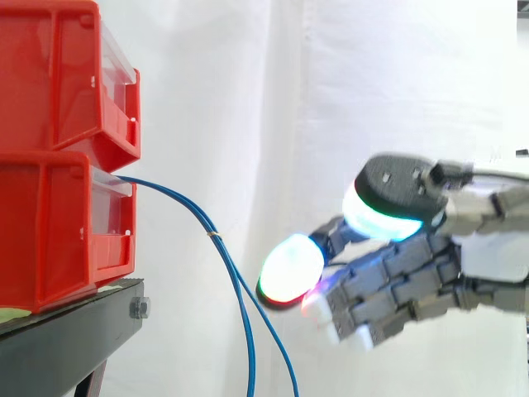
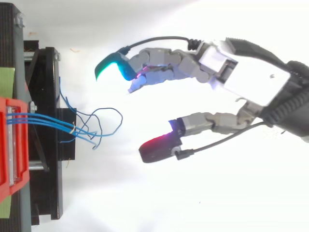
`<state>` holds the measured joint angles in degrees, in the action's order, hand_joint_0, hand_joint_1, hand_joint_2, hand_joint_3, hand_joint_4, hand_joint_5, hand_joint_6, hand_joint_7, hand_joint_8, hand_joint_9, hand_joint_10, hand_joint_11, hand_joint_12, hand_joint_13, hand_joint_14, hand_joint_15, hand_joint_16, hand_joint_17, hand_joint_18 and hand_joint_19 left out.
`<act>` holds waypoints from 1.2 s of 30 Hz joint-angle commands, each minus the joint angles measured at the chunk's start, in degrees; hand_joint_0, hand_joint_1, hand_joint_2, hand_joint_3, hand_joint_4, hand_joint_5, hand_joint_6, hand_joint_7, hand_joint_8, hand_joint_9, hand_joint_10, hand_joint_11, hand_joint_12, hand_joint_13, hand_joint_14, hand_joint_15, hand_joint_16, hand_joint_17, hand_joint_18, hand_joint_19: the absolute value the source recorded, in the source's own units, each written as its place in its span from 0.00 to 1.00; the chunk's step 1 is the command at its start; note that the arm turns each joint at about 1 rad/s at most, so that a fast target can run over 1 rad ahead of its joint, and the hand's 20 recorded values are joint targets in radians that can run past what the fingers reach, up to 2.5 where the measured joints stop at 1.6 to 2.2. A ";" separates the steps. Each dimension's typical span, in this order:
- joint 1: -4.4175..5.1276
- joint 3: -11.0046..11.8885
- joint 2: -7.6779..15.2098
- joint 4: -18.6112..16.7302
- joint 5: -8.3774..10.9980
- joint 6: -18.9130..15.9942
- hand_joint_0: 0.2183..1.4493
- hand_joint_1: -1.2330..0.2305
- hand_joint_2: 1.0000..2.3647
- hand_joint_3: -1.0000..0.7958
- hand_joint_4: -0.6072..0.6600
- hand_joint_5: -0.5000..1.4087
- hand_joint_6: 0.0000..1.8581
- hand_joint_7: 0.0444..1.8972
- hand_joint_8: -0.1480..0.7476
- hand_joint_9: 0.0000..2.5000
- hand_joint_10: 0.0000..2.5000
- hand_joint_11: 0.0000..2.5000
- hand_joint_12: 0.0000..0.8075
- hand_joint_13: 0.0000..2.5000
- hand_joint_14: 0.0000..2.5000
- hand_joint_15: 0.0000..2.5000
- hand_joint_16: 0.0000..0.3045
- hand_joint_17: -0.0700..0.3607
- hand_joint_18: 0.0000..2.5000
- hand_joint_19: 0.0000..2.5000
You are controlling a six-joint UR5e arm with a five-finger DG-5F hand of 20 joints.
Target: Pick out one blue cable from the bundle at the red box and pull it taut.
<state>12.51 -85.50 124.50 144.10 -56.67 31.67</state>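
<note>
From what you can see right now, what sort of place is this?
Probably a robot test bench in a lab: red bins stacked on a black stand, a white curtain behind, blue cables hanging from the lower bin, and an open robot hand facing them.

white curtain is hanging across the far background, soft folds running down it. black stand is sitting at the left, its top sloping a little up to the right in the side view. a silver bolt is sticking out of the stand's right end. a green patch is lying on the stand's top at the far left edge. upper red bin is sitting stacked at top left, with a clear panel showing on its front. from above, another bolt is sitting at the stand's top corner. white floor is spreading out to the right, with a small brown speck lying on it just right of the stand.
</note>
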 commanded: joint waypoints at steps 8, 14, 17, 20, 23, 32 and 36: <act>-0.29 4.12 3.56 0.13 -0.81 -3.28 0.27 0.41 0.00 0.28 0.65 0.17 0.27 0.36 0.44 0.29 0.00 0.14 0.42 0.26 0.01 0.13 0.16 0.41 0.19 0.20; -0.47 4.55 6.46 -1.98 -2.57 -5.39 0.27 0.42 0.00 0.28 0.66 0.17 0.27 0.38 0.44 0.29 0.00 0.14 0.43 0.26 0.01 0.13 0.16 0.41 0.19 0.21; -0.73 4.99 6.99 -3.03 -3.36 -7.67 0.27 0.42 0.00 0.28 0.66 0.17 0.27 0.38 0.44 0.29 0.00 0.14 0.43 0.26 0.01 0.13 0.16 0.41 0.19 0.20; -0.82 5.08 6.99 -4.00 -3.80 -9.25 0.27 0.42 0.00 0.28 0.65 0.17 0.27 0.39 0.44 0.29 0.00 0.15 0.43 0.26 0.01 0.13 0.16 0.41 0.19 0.20; -1.00 5.08 7.07 -4.35 -4.06 -9.17 0.27 0.42 0.00 0.28 0.64 0.17 0.27 0.40 0.44 0.29 0.01 0.15 0.43 0.26 0.01 0.13 0.16 0.41 0.19 0.21; -1.70 6.66 10.24 -6.55 -6.44 -13.74 0.27 0.42 0.00 0.28 0.65 0.17 0.27 0.42 0.44 0.30 0.01 0.16 0.43 0.26 0.01 0.13 0.16 0.41 0.19 0.21; -1.79 7.54 10.33 -6.63 -7.58 -15.41 0.28 0.42 0.00 0.28 0.65 0.17 0.27 0.44 0.44 0.30 0.01 0.16 0.43 0.27 0.01 0.14 0.15 0.41 0.20 0.21</act>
<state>10.84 -78.65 134.62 137.58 -63.43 17.60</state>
